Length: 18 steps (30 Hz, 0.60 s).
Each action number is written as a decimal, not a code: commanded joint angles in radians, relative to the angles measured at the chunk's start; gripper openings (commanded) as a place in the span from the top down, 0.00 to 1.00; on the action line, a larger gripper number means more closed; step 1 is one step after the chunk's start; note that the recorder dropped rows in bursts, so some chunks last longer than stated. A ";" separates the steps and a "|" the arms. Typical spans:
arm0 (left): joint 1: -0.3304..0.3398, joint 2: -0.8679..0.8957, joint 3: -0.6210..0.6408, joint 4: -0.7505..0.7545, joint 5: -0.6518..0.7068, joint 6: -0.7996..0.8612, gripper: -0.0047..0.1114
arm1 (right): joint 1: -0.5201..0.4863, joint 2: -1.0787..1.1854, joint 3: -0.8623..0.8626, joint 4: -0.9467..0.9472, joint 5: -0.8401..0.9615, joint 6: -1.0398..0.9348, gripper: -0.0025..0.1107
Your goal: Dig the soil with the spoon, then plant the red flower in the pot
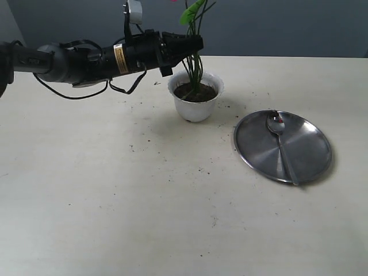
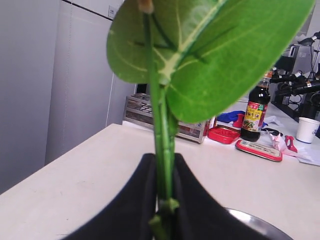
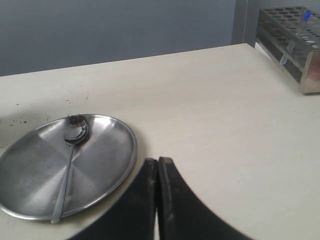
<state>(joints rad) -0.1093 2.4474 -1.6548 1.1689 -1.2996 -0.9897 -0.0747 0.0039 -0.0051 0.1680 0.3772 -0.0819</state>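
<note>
The round steel plate (image 1: pixel 313 146) lies nearest, with the spoon (image 1: pixel 283 150) resting in it, well apart from the pot (image 1: pixel 195 110). The red flower (image 1: pixel 196 72) stands in the pot's soil (image 1: pixel 205 95), its stems pinched by the left gripper (image 1: pixel 198 43) above the rim. The right gripper (image 3: pixel 158 167) hangs closed and empty near the plate.

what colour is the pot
The pot is white, with dark soil inside; it shows best in the exterior view.
</note>
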 commanded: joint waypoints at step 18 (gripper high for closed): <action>-0.002 0.109 0.031 0.224 0.225 -0.031 0.96 | -0.004 -0.004 0.005 -0.002 -0.016 -0.005 0.98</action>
<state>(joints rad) -0.1093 2.4783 -1.6628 1.1528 -1.3005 -1.0019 -0.0747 0.0039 -0.0051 0.1680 0.3772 -0.0819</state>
